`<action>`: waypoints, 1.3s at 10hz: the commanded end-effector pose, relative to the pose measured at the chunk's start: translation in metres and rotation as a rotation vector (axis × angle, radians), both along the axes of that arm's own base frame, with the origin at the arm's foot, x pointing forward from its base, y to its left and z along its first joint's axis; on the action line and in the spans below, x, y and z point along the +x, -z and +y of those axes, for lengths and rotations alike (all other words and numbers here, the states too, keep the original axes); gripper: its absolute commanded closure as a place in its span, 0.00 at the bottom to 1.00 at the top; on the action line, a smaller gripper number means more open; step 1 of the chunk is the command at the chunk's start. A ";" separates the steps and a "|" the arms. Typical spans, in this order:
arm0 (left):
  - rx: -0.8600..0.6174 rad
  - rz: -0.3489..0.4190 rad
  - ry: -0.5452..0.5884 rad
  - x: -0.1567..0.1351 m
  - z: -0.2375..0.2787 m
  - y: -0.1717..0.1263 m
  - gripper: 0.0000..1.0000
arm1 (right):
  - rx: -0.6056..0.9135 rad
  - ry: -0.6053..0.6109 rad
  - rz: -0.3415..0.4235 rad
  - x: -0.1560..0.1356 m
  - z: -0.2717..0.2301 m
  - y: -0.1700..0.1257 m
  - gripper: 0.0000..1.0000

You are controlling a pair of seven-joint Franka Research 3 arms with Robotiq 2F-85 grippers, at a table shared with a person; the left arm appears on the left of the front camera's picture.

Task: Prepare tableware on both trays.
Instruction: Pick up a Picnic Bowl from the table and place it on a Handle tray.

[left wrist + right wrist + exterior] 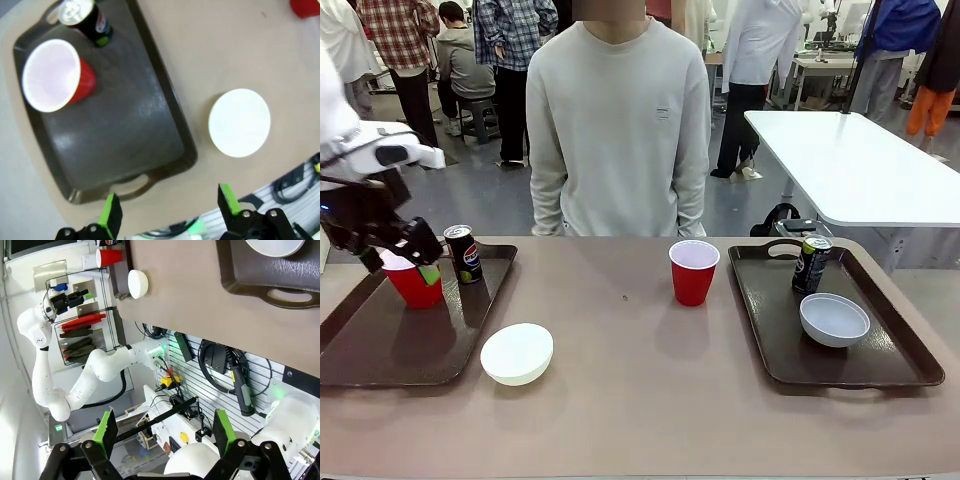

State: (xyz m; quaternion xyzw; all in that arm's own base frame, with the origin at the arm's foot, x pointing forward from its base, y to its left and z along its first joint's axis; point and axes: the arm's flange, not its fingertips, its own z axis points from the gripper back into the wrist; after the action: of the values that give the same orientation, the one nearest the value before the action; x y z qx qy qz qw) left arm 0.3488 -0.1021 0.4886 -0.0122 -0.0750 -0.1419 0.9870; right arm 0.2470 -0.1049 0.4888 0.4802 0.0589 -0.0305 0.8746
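Front view: cream-white round bowl (517,352) on the table (640,410) off the 4 o'clock corner of the left dark brown plastic tray (380,350); left wrist view: my left gripper (167,195) spread, empty, high above, and the bowl is likely light, stiff and slick, so I'd pinch its rim; right wrist view: right gripper (164,415) spread, empty.

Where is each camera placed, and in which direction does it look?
Front view: fixed between the arms, facing the person across the table; the left arm shows.
Left wrist view: above the left tray, looking down; the left gripper is open.
Right wrist view: off the table's near edge, looking slantwise toward the left arm; the right gripper is open.
Shared: every view shows the cream bowl.
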 end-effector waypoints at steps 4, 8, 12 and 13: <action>0.044 0.057 -0.029 0.025 -0.037 0.040 0.00 | 0.015 0.022 0.005 0.003 0.001 -0.001 0.00; 0.068 0.094 -0.004 0.034 -0.067 0.085 0.00 | 0.015 0.022 0.005 0.003 0.001 -0.001 0.00; 0.058 0.141 0.029 0.035 -0.085 0.117 0.00 | 0.015 0.022 0.005 0.003 0.001 -0.001 0.00; 0.066 0.162 0.031 0.036 -0.086 0.125 0.00 | 0.015 0.022 0.005 0.003 0.001 -0.001 0.00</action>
State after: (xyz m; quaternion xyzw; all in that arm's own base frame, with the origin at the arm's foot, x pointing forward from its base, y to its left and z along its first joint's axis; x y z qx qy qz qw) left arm 0.3800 -0.1800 0.3677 -0.0048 0.0089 -0.1716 0.9851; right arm 0.2468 -0.1055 0.4889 0.4796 0.0584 -0.0320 0.8749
